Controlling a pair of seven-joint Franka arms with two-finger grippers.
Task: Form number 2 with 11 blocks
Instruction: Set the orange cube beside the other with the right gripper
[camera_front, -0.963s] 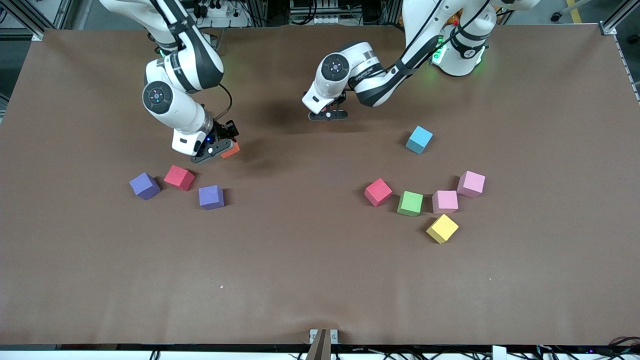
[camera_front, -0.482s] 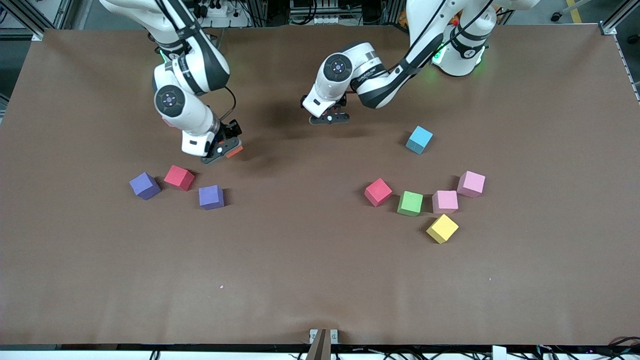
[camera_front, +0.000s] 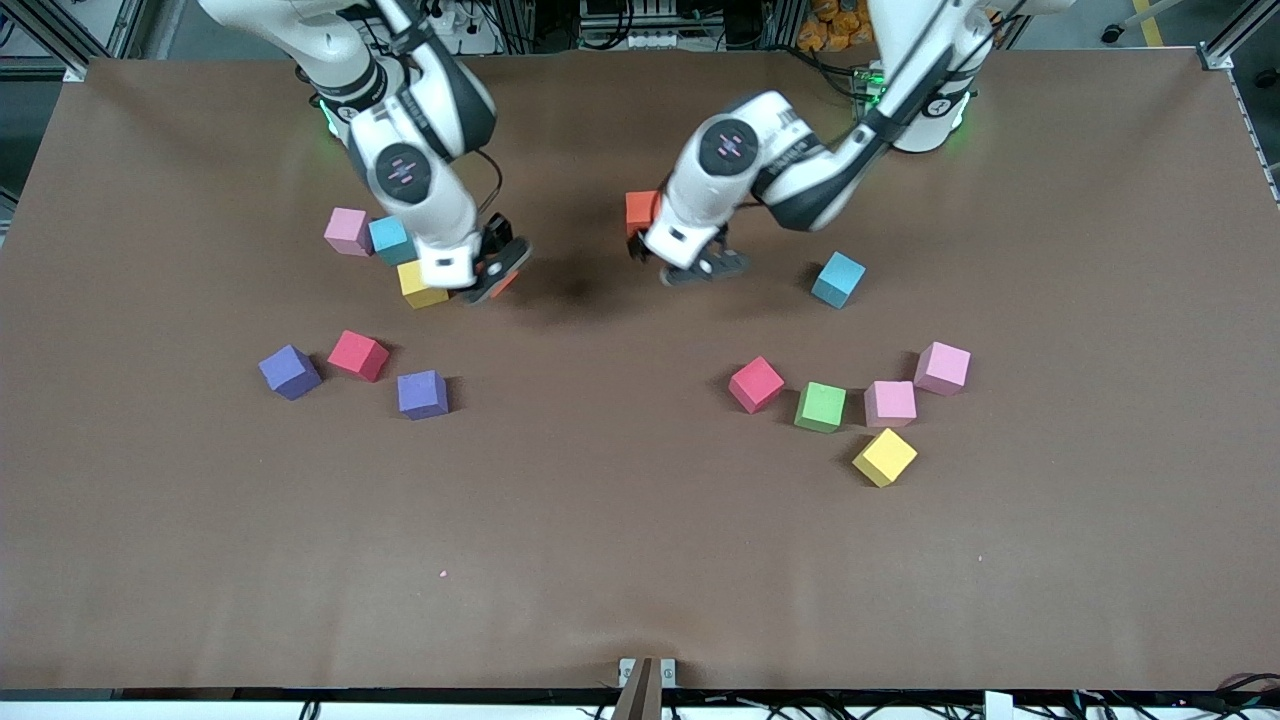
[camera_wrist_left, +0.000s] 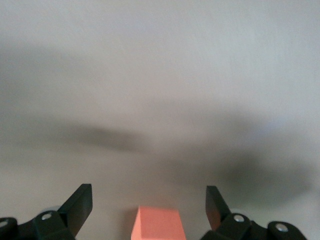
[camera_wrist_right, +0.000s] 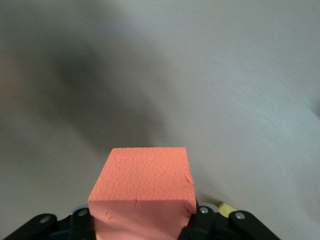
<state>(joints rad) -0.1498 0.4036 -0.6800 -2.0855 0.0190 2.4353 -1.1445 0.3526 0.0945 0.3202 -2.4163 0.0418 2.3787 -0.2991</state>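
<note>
We work over a brown table (camera_front: 620, 560), our two arms reaching out from the bases. Our right gripper (camera_front: 490, 272) hangs above the table near a yellow block (camera_front: 420, 285), its fingers clamped on an orange block (camera_wrist_right: 145, 192) that fills the gap between them in the right wrist view. Our left gripper (camera_front: 700, 262) hovers over the table's middle with its fingers (camera_wrist_left: 80, 205) spread wide and holding nothing; a second orange block (camera_front: 641, 210) sits on the table just beside it, toward the bases. Beside the yellow block lie a light-blue cube (camera_front: 390, 240) and a pink block (camera_front: 347, 231), the three bunched together. Nearer the front camera at the right arm's end sit a purple block (camera_front: 290, 372), a red block (camera_front: 358, 355) and another purple block (camera_front: 422, 394). At the left arm's end we see another light-blue cube (camera_front: 838, 279), then a loose cluster: red (camera_front: 756, 384), green (camera_front: 821, 407), two pink (camera_front: 890, 403) (camera_front: 942, 368), and yellow (camera_front: 885, 457) nearest the camera. No digit is laid out yet.
</note>
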